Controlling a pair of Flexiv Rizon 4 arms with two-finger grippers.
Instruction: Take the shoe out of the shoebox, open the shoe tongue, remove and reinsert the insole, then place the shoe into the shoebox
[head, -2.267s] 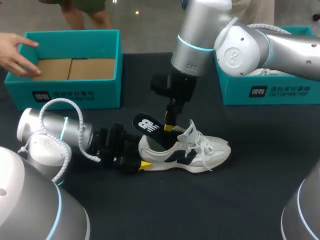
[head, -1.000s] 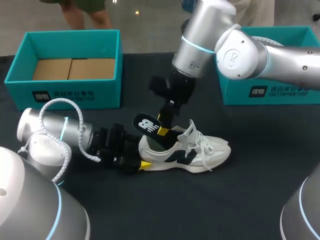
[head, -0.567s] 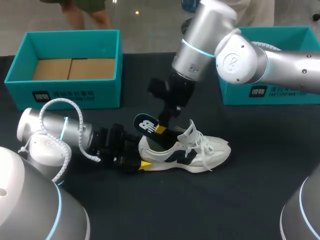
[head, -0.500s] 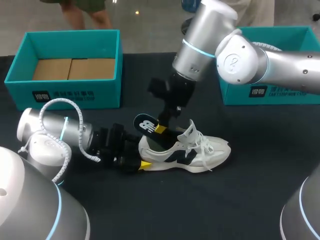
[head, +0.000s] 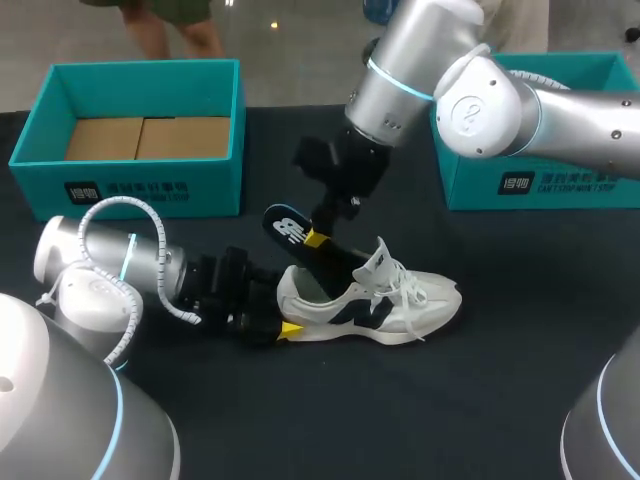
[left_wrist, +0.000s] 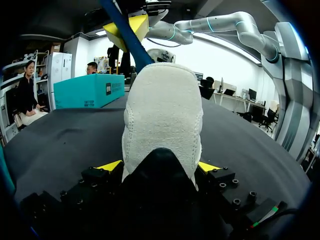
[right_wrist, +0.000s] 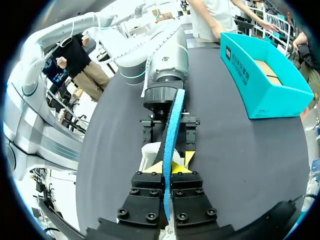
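A white sneaker (head: 375, 298) with dark side marks lies on the black table, toe to the right. My left gripper (head: 280, 325) is at its heel; in the left wrist view the fuzzy heel (left_wrist: 162, 115) fills the gap between the yellow fingers (left_wrist: 111, 166), which touch it on both sides. My right gripper (head: 318, 240) hangs above the shoe's opening, shut on the dark insole (head: 290, 232), whose rear end sticks up and left while its front stays inside the shoe. In the right wrist view the insole (right_wrist: 172, 125) runs edge-on between the right gripper's (right_wrist: 168, 167) yellow tips.
A teal shoebox (head: 140, 175) with a cardboard floor stands at the back left. A second teal box (head: 540, 180) stands at the back right behind my right arm. Bare table lies in front of the shoe.
My right gripper has shut on the insole and drawn it up and left, further out of the shoe. The hand at the left box is gone. My left arm has not moved.
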